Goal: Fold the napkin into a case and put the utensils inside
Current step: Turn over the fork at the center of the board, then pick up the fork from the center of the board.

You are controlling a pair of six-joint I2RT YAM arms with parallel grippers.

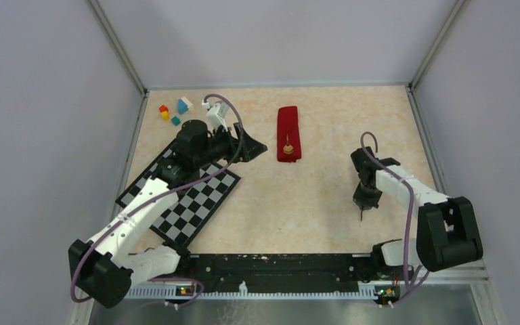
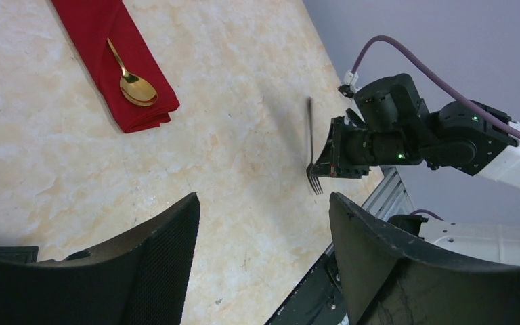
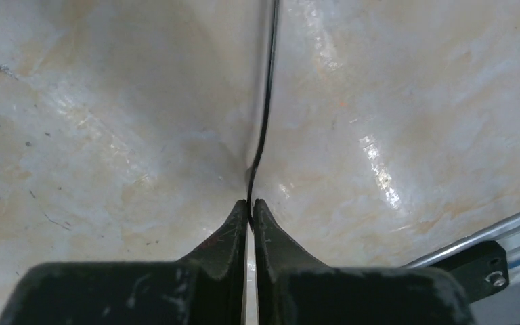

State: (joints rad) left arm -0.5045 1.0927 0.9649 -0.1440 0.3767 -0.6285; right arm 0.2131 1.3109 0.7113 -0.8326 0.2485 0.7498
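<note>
Pinching the fork (image 3: 265, 101) in the right gripper (image 3: 250, 210), fingers pressed together on the thin dark metal, just above the table (image 1: 311, 203), toward its right edge and closer to the near edge. With the left gripper (image 2: 264, 203) spread wide, holding nothing, in the left half of the table beside the checkered mat (image 1: 196, 203). Lying near the far edge, about mid-width: the red case (image 1: 288, 125), with the gold spoon (image 1: 288, 146) on top, bowl toward its near end.
</note>
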